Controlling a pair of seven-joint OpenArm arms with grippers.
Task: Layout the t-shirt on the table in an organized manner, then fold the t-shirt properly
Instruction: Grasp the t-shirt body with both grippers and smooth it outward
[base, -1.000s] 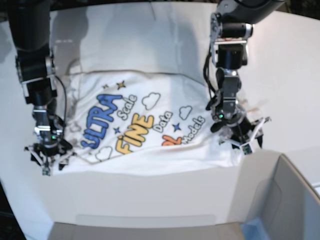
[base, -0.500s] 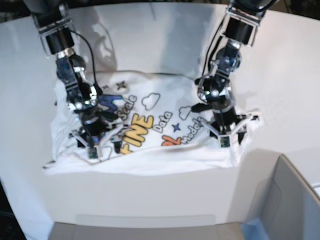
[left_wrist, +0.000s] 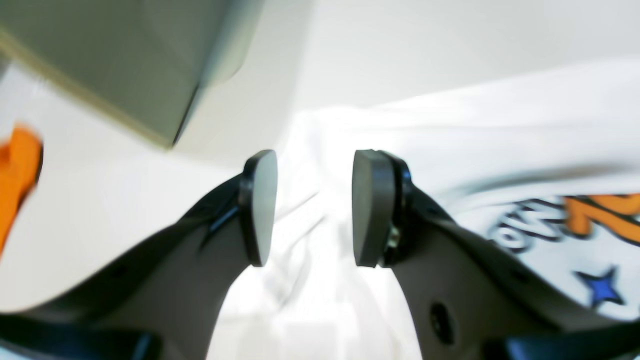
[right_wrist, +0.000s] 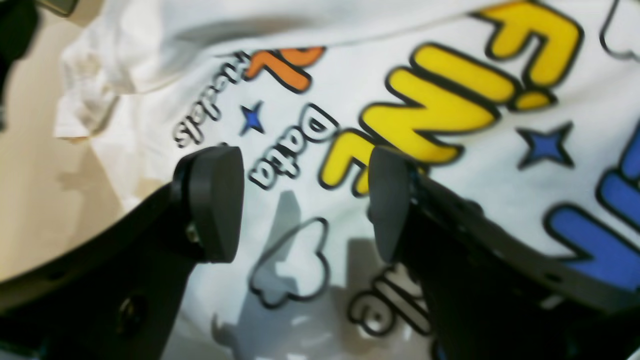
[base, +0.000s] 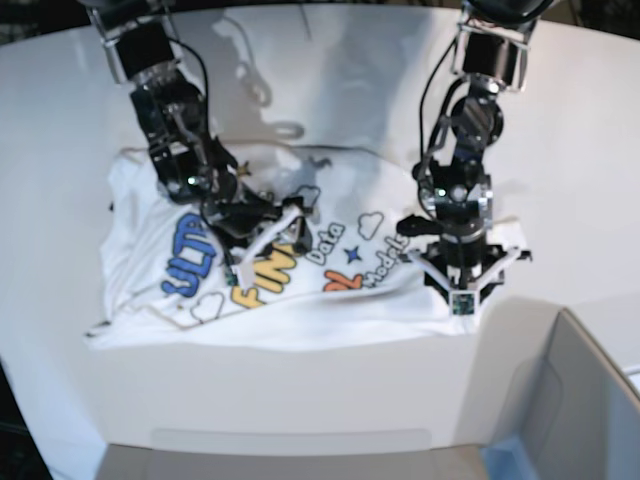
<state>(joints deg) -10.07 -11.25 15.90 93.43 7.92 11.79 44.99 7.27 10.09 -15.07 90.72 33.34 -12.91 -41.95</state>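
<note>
With both claws released and empty, our right gripper over the yellow "FINE" lettering and our left gripper over the rumpled edge beside it, we risk pinching a doubled layer of the white cotton printed t-shirt and dragging new wrinkles across the smooth white table.

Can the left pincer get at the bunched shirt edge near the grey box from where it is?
Probably yes. The left pincer is open and empty, with rumpled shirt edge right between and below its pads. The grey box sits off to one side, not blocking.

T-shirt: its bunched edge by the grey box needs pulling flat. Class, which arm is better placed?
Probably the left. The left gripper hangs open over the bunched edge of the t-shirt; the right gripper is open over the print's middle.
</note>
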